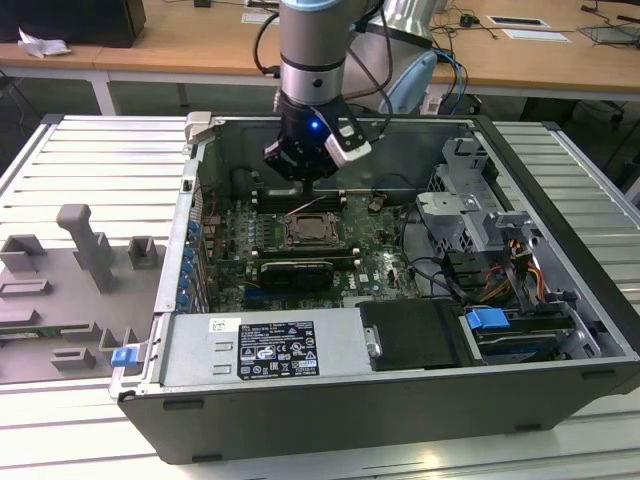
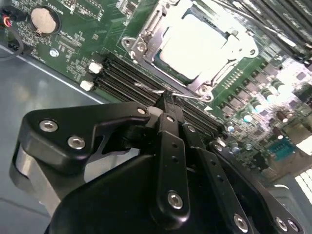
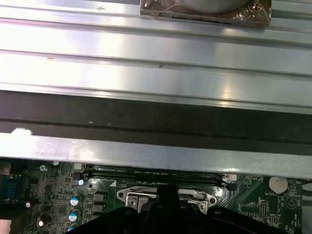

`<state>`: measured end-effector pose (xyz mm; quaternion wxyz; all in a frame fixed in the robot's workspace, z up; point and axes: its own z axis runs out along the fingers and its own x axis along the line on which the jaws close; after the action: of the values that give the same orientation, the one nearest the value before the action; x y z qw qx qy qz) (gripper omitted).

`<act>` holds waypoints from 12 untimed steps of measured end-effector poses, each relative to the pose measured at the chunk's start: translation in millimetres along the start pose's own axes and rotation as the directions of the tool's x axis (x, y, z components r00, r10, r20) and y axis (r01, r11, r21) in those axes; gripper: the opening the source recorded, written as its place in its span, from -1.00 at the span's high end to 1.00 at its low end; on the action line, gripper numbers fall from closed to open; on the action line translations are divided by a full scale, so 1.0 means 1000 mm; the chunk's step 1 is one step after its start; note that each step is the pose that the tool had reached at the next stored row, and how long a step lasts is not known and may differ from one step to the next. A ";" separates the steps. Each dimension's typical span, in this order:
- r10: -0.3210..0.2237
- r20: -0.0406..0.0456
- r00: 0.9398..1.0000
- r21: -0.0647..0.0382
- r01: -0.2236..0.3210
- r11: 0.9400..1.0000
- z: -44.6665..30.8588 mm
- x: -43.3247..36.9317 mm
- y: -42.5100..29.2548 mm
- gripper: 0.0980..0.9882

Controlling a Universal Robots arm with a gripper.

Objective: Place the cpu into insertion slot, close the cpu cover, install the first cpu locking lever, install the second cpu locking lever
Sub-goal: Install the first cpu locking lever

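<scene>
Hanging over the open computer case (image 1: 400,380) in the exterior view, the arm's gripper (image 1: 305,165) sits low inside the case, just above the far edge of the green motherboard (image 1: 370,255). The insertion slot (image 1: 312,230) lies just in front of the gripper, ringed by its silver frame, with a long black expansion card (image 1: 292,272) nearer the camera. A grey fixture tray (image 1: 70,290) with upright blocks rests on the ribbed counter (image 1: 100,160) to the exterior view's left of the case.

In the second wrist view the gripper (image 2: 168,100) has its fingers drawn together, their tips meeting at a thin wire locking lever (image 2: 161,90) that runs along the near edge of the socket; whether the tips actually pinch the wire I cannot tell. The cpu (image 2: 200,41) lies flat in the insertion slot (image 2: 141,46), its pale metal top glaring under the light, and the cpu cover (image 2: 226,66) is folded down around it. Black memory slots (image 2: 122,80) run between the socket and the gripper, and a coin cell (image 2: 43,19) sits near the board's corner.

In the first wrist view the gripper (image 3: 165,195) shows as a dark shape over the cpu cover (image 3: 131,197), with memory slots (image 3: 151,171) just beyond and the case's metal wall (image 3: 156,151) above them.
</scene>
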<state>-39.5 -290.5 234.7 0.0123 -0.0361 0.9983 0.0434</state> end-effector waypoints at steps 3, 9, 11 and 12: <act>-0.004 0.000 1.000 0.000 0.004 1.000 0.0102 -0.0022 0.0018 0.98; -0.012 -0.001 1.000 -0.001 0.012 1.000 0.0149 -0.0089 0.0030 0.98; -0.012 -0.001 1.000 -0.002 0.012 1.000 0.0174 -0.0101 0.0031 0.98; -0.013 -0.001 1.000 -0.002 0.013 1.000 0.0189 -0.0108 0.0031 0.98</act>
<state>-28.6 -285.0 216.4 0.0119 -0.0426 0.9980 0.0443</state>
